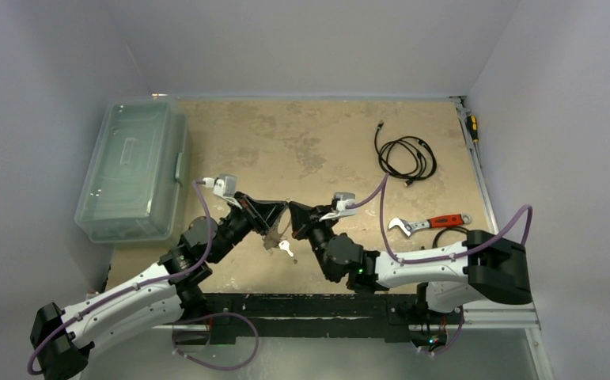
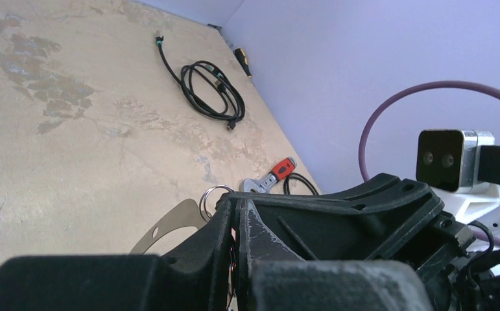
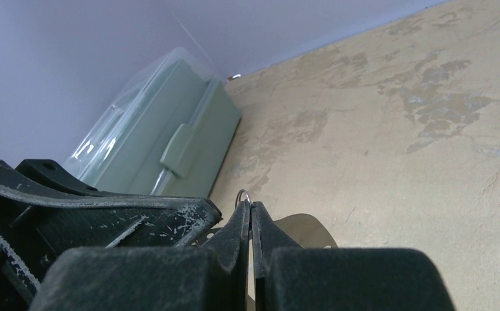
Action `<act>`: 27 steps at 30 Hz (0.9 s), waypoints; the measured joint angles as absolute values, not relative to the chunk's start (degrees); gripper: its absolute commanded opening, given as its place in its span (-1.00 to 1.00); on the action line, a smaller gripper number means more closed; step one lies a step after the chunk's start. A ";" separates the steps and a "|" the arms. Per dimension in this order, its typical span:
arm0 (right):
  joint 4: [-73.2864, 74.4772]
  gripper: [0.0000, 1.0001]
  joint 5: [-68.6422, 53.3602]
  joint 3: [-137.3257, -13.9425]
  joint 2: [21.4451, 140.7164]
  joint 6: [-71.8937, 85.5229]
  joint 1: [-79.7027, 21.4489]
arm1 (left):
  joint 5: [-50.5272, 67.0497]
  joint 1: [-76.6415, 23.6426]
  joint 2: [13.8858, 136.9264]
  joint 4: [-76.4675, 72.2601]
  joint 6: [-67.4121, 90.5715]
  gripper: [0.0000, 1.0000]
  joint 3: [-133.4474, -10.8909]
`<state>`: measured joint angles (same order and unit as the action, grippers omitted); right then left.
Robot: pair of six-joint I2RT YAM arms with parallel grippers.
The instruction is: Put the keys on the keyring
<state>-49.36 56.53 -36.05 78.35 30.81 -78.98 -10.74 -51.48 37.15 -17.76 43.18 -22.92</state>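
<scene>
Keyring pinched in closed right pincer, steadied aloft, likely for threading; left pincer closed opposite, contents unclear; silver key beneath.

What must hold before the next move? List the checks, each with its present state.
1. Right gripper shut on the keyring: ok, the loop pokes out above its closed tips.
2. Left gripper shut: ok. What it grips: cannot tell.
3. Silver key in view, below where the two grippers meet: ok.
4. Black-headed key located: cannot tell, not visible in any view.
5. Silver key threaded on the keyring: cannot tell.
6. Wrench and cable lying apart from both grippers: ok.
</scene>
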 measured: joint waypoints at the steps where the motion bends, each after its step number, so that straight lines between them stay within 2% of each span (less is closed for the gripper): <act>1: -50.52 -1.00 57.21 -36.05 79.15 30.26 -79.09 | -10.90 -51.48 37.19 -18.35 43.66 -1.00 -22.55; 12: -62.78 -1.00 59.27 -34.74 83.31 23.44 -79.79 | -13.34 -51.40 35.55 -24.75 52.16 -1.00 -17.63; 16: -65.21 -1.00 58.81 -33.17 83.18 22.13 -80.01 | -13.02 -51.44 35.53 -24.58 52.38 0.09 -17.56; 18: -65.12 -1.00 58.33 -32.18 83.07 21.58 -80.16 | -12.84 -51.44 35.14 -22.94 51.33 0.45 -18.65; 21: -64.18 -1.00 57.52 -30.57 81.95 21.04 -80.25 | -12.99 -51.46 33.30 -18.55 48.29 0.66 -21.54; 27: -61.52 -1.00 56.66 -29.80 76.23 20.43 -80.25 | -12.25 -51.46 29.82 -9.58 39.09 0.68 -27.79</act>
<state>-61.52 56.66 -29.80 76.23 20.43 -80.25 -12.25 -51.46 29.82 -9.58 39.09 -27.79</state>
